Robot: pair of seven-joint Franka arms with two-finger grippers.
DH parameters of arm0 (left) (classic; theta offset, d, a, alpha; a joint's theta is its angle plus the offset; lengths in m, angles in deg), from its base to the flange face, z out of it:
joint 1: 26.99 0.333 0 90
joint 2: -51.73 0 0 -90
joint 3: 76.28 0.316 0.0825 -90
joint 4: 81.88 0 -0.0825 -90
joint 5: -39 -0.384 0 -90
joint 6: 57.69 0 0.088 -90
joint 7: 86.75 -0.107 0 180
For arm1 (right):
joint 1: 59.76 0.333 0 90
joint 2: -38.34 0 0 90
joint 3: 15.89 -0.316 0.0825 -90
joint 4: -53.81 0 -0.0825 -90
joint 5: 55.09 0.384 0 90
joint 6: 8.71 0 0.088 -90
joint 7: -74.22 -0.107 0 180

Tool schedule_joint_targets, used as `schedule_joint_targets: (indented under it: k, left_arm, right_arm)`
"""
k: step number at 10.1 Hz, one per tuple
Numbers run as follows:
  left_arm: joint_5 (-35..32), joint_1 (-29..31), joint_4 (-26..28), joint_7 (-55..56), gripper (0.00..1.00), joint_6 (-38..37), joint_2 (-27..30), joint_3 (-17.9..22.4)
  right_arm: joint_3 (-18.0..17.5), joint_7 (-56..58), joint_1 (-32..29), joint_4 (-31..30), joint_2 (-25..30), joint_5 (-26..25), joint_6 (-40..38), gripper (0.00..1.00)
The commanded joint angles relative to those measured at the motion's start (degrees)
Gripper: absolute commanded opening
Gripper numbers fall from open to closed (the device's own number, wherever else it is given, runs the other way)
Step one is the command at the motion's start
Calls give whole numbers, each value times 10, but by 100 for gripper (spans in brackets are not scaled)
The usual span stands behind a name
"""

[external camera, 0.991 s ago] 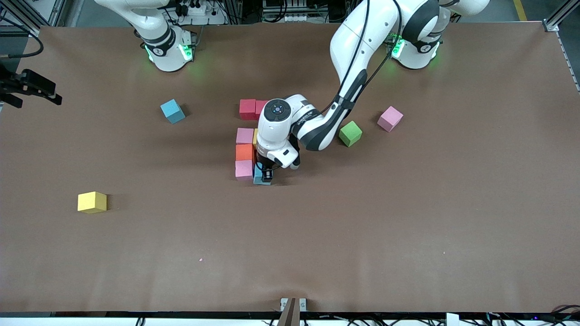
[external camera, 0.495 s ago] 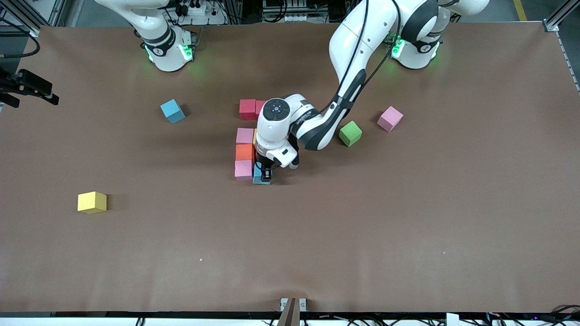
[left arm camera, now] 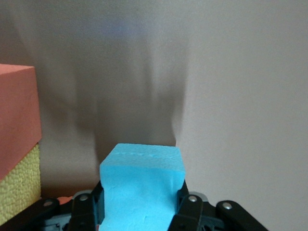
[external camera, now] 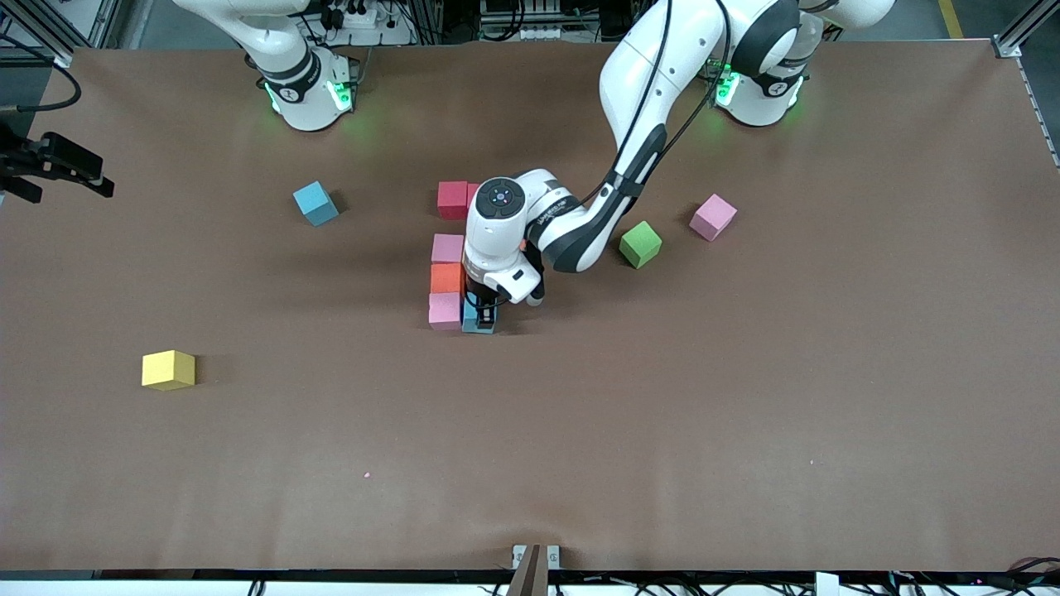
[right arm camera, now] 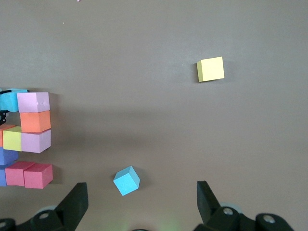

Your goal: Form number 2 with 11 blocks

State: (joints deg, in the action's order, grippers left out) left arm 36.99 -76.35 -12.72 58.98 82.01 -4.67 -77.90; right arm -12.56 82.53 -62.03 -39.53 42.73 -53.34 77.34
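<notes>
Left gripper point(external camera: 479, 319) edged tableward, clamping one blue block point(external camera: 477, 322)

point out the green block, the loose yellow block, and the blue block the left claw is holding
green block point(external camera: 640, 244), front view, on its top face.
loose yellow block point(external camera: 168, 369), front view, on its top face.
held blue block point(left arm camera: 143, 192), left wrist view, on the face between the left claw's fingers.

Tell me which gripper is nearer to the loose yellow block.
Right, as best the views show. The right gripper hangs open over the table's right-arm end, the yellow block in its view. The left gripper is mid-table, shut on a light blue block.
</notes>
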Motion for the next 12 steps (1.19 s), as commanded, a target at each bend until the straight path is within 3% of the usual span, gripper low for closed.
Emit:
schedule_joint_targets:
  k: [1, 8, 9, 10, 12]
  left_arm:
    - [13, -6, -8, -1, 16, -22, -12, 0]
    - [12, -2, -10, -1, 18, -10, -16, 7]
    - [12, -2, -9, -1, 39, -8, -15, 8]
    - [11, -2, -9, -1, 97, -6, -15, 13]
    - [10, -4, -9, 0, 100, -6, -12, 16]
  right_arm:
    - [0, -1, -1, 17, -9, 2, -4, 100]
    - [-1, 0, 2, 18, -9, 1, 1, 100]
    - [-1, 1, 2, 18, -9, -2, 2, 100]
    - [-1, 1, 2, 18, -9, -3, 2, 100]
    - [-2, 0, 2, 22, -9, -3, 2, 100]
